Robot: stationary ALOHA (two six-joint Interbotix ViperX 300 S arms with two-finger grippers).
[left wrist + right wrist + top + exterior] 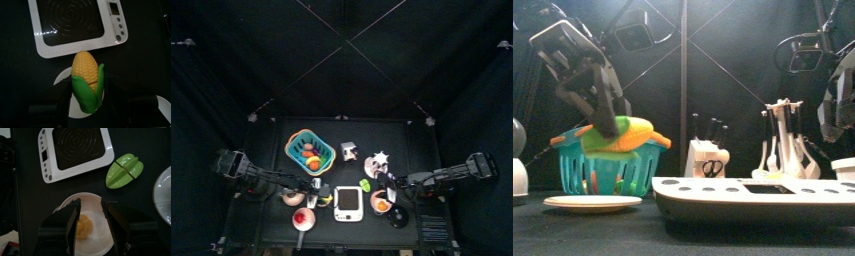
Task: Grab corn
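Left wrist view: left gripper (85, 102) clenched on corn (87, 80), lifted just left of the cooktop; keep grip firm.

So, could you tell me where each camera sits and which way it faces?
Top: high overhead, tilted down; both arms flank the table.
Front: table edge, level; left arm lifts the corn.
Left wrist: looks down on the corn above a plate.
Right wrist: right gripper open over a pot.
Both wrist views share the cooktop.
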